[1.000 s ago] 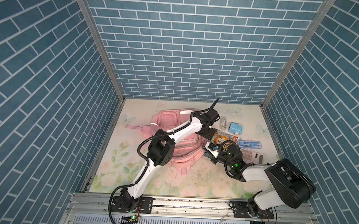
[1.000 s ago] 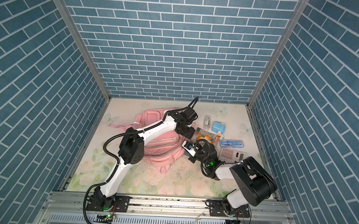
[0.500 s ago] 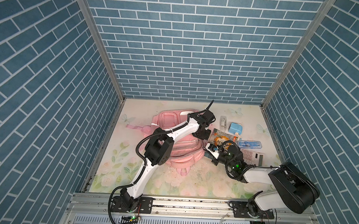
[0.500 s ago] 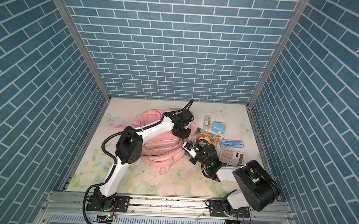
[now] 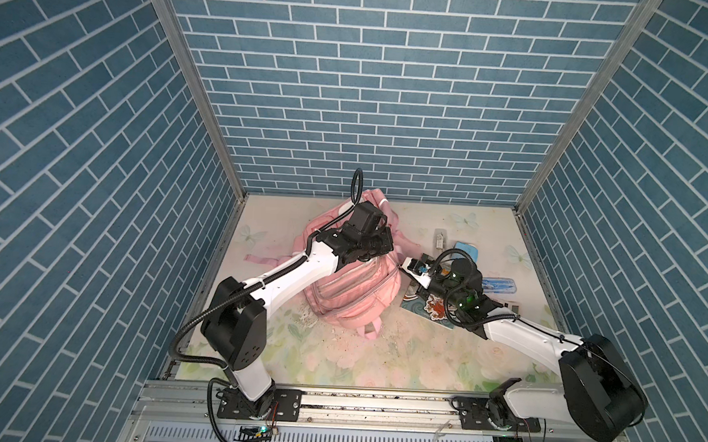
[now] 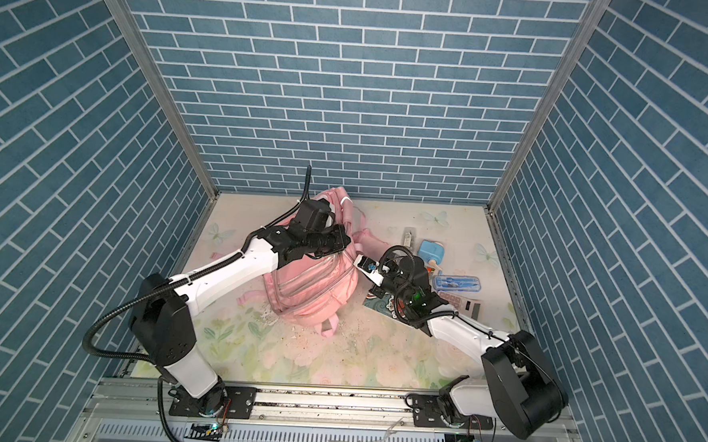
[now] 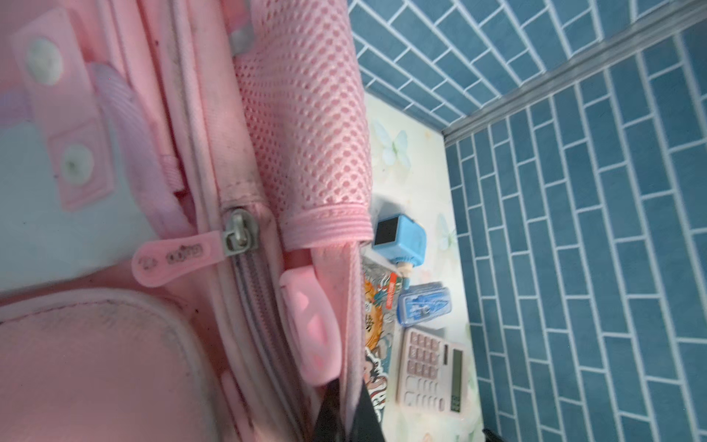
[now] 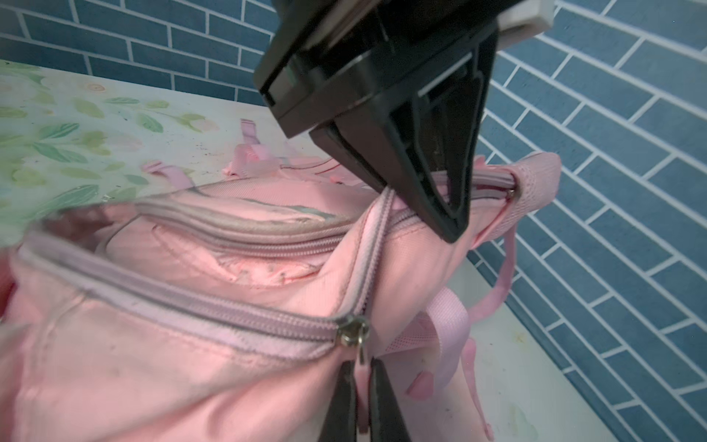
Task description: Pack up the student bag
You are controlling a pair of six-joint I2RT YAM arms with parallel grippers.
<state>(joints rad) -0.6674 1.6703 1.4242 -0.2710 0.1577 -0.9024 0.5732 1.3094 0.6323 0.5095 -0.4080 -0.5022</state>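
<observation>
Pinches a zip pull (image 8: 360, 377) on the pink bag (image 5: 356, 297) with the right gripper (image 8: 361, 405), jaws together on the tab. Farther back, nips the bag's fabric edge in the left gripper (image 7: 346, 417), jaws pressed tight. Leaves the bag lying on the mat (image 5: 337, 354), left of calculator (image 7: 432, 371) and sharpener (image 7: 401, 241).

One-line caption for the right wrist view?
Right gripper pinches a zipper pull on the student bag; left gripper clamps its fabric.
</observation>
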